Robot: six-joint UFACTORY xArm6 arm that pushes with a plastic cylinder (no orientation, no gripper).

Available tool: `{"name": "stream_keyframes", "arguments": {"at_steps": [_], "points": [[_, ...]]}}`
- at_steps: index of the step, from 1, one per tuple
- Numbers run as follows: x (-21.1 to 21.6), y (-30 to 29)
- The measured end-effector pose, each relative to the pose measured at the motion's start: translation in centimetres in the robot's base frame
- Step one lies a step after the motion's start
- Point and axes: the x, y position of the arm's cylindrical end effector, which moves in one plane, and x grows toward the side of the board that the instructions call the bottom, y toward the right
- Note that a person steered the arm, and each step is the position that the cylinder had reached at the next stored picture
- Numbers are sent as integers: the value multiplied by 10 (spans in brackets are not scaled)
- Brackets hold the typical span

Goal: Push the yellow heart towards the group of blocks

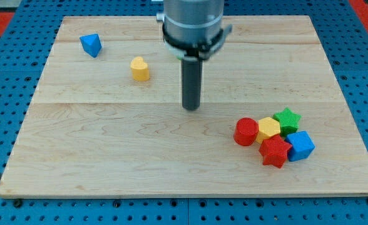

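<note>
The yellow heart [139, 69] stands alone on the wooden board in the upper left part of the view. My tip [191, 108] rests on the board near its middle, to the right of and below the heart, apart from it. The group sits at the lower right: a red cylinder [246, 132], a yellow hexagon [269, 129], a green star [288, 119], a red star [275, 152] and a blue cube [300, 145], packed close together. My tip lies between the heart and the group, touching no block.
A blue triangular block [91, 44] sits alone near the board's top left corner. The wooden board [109, 156] lies on a blue perforated surface [2, 94]. The arm's grey body [193, 22] hangs over the top middle.
</note>
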Motion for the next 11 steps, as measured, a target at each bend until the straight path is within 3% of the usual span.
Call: {"name": "stream_keyframes", "arguments": {"at_steps": [1, 2, 3, 5, 7, 8, 9, 10, 11], "points": [[-53, 17], [-94, -47], [-98, -114], [-53, -123], [-37, -122], [1, -118], [34, -48], [40, -29], [52, -77]]}}
